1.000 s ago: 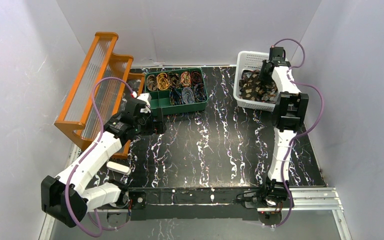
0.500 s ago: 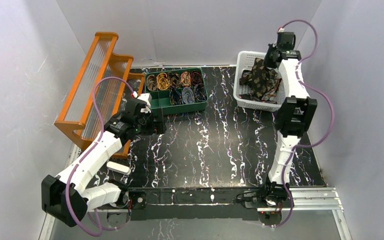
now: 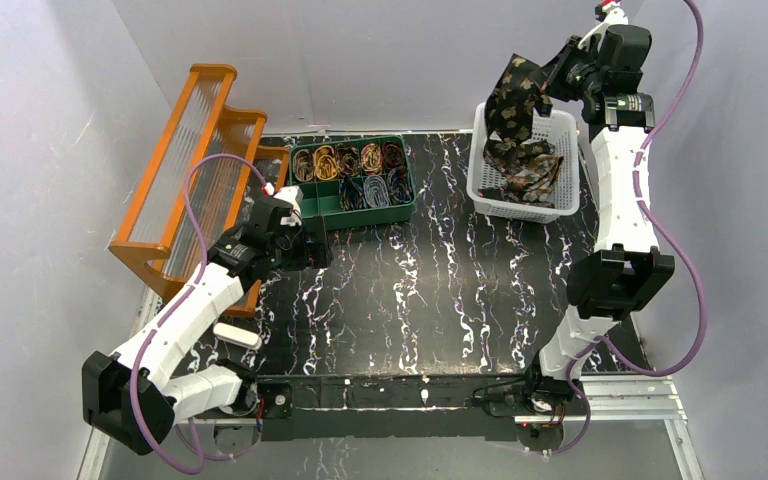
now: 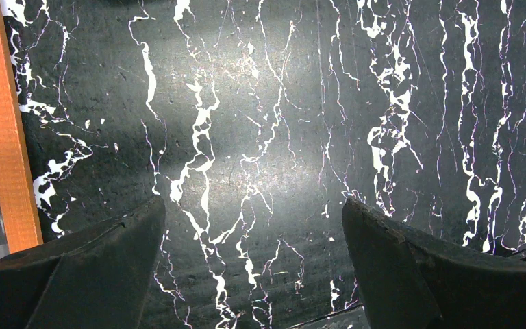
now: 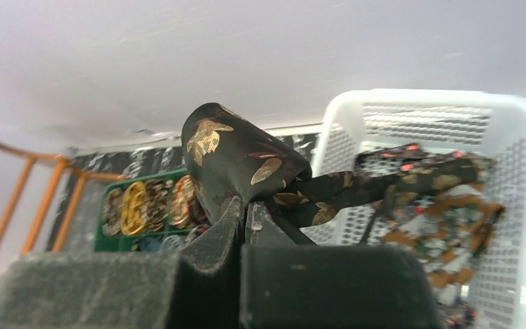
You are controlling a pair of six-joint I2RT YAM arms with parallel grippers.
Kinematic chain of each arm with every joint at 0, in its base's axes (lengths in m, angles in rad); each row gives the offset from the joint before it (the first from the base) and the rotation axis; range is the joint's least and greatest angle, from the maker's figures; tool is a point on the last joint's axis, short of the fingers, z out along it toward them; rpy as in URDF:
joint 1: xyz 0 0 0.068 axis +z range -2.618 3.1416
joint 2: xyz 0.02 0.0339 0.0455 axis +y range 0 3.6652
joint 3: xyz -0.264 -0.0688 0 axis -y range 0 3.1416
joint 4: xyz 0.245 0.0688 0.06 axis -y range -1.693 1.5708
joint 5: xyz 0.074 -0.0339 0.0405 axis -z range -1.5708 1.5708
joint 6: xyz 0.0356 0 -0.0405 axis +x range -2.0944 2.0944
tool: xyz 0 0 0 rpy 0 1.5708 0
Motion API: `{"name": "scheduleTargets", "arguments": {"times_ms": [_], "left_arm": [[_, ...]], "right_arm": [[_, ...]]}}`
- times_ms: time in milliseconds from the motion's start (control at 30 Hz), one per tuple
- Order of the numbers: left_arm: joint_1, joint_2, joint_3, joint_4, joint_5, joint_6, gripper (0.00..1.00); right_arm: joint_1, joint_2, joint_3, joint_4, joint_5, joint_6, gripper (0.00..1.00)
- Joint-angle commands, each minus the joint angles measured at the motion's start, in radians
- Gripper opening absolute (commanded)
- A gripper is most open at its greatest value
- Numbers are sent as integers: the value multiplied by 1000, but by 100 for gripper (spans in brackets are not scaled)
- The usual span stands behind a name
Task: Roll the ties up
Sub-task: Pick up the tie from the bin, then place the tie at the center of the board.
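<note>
**Surface and enclosure.** The table carried a black mat veined with white, marble fashion. Pale, plain walls closed it in on three sides. An orange rack with ribbed clear panels stood along the left wall.

**Containers.** A green divided tray sat at the far centre, with coiled ties standing in its compartments. A white perforated basket sat at the far right and held a loose heap of ties.

**Right claw**. It was raised high above the basket's far edge and clamped shut on a dark tie with gold leaf motifs. The fabric bulged over the fingertips, and its free length hung down into the basket – the lower end lay on the heap.

**Left claw**. It hung low over the bare mat just beside the rack and near the tray, its jaws spread wide and holding nothing – only the veined surface showed between them.
</note>
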Motion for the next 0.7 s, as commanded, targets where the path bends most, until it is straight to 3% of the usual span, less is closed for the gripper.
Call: {"name": "scheduleTargets", "arguments": {"times_ms": [0,133,267,500,667], "left_arm": [[2,-23,3,4,1,-4,98],[2,-26,-2,8,1,-12,98],[2,-18,-6,22,14,-16,98],[2,-21,-2,27,15,-24,98],[2,-18,-8,29,57,-31,98]], "right_arm": [[3,-35,0,41,-274,90,1],[30,-93,-68,64,-501,115,1],[162,-212,-282,79,-653,65,1],[448,-428,-818,70,-721,-35,1],[563,-479,-1065,-33,-646,-103,1]]}}
